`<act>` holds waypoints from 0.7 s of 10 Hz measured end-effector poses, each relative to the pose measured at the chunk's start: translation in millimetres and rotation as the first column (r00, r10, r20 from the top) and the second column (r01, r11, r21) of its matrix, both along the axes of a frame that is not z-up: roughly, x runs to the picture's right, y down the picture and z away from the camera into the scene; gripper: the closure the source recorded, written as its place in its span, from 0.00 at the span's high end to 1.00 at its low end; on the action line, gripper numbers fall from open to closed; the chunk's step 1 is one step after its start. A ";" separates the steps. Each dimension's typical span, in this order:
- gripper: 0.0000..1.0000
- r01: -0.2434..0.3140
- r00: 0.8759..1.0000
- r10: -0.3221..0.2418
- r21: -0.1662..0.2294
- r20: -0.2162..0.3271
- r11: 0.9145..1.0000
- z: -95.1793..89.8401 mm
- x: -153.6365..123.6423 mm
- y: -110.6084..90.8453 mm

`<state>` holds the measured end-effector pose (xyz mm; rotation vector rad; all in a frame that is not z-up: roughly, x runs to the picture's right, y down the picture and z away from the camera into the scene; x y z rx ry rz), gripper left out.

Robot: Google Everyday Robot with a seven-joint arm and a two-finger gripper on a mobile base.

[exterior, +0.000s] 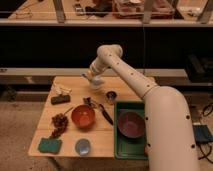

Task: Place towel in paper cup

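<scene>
My gripper (pixel 93 78) hangs from the arm's wrist over the far edge of the wooden table (pixel 125 85), left of the small dark metal cup (pixel 111 96). A pale grey-blue shape (pixel 96 81) sits right at the gripper. It may be the towel, the paper cup, or both; I cannot tell them apart, or whether the gripper holds it. No other white ridged cup shows on the table.
An orange bowl (pixel 83 116) stands mid-table with a black utensil (pixel 105 115) beside it. A purple bowl (pixel 131 124) lies in the green tray (pixel 121 149) at the right. A teal pad (pixel 50 145), a blue-grey disc (pixel 82 146), a reddish cluster (pixel 60 121) and a dark bar (pixel 60 99) lie at the left.
</scene>
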<state>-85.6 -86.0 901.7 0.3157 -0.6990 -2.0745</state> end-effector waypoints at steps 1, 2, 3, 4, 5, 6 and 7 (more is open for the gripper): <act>0.60 0.000 1.000 0.000 -0.016 0.001 1.000 2.1 -1.8 1.6; 0.60 -0.002 1.000 0.003 -0.034 0.002 0.999 4.5 -2.6 3.3; 0.60 -0.010 1.000 0.011 -0.048 0.006 0.999 5.5 -1.3 3.4; 0.60 -0.018 1.000 0.018 -0.052 0.008 0.998 5.0 0.6 2.1; 0.60 -0.029 0.999 0.030 -0.053 0.012 0.998 3.9 3.8 0.0; 0.60 -0.042 0.999 0.043 -0.049 0.016 0.998 0.5 8.1 -5.0; 0.60 -0.069 0.997 0.070 -0.041 0.022 0.997 -5.2 17.8 -15.0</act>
